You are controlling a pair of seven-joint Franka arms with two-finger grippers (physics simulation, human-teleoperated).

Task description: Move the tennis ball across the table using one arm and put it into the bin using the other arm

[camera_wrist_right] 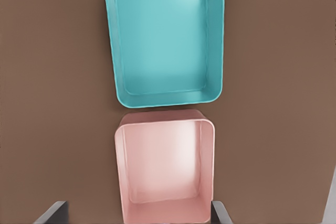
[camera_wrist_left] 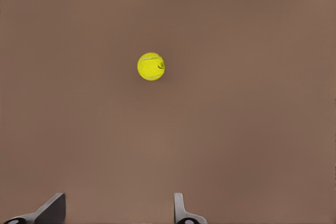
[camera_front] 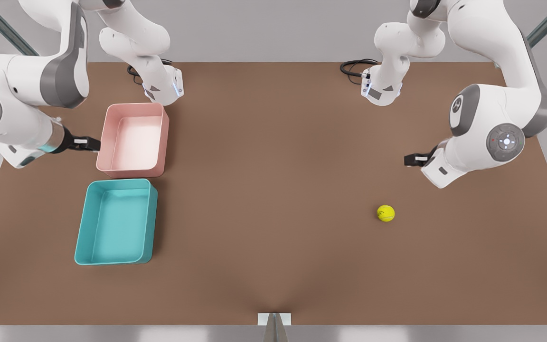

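The yellow-green tennis ball (camera_front: 385,213) lies alone on the brown table toward the front view's right; in the left wrist view the ball (camera_wrist_left: 151,66) sits well ahead of the fingers. My left gripper (camera_front: 413,160) (camera_wrist_left: 116,211) hovers open behind the ball, apart from it. At the front view's left stand two bins, a pink bin (camera_front: 133,106) (camera_wrist_right: 118,166) behind a teal bin (camera_front: 83,223) (camera_wrist_right: 113,40), both with nothing inside. My right gripper (camera_front: 88,142) (camera_wrist_right: 136,213) hangs open beside the pink bin's outer wall, holding nothing.
Both arm bases stand at the table's back edge, with a black cable coil (camera_front: 356,66) by the one on the front view's right. A small white bracket (camera_front: 274,319) sits at the middle of the front edge. Bare brown tabletop separates the ball from the bins.
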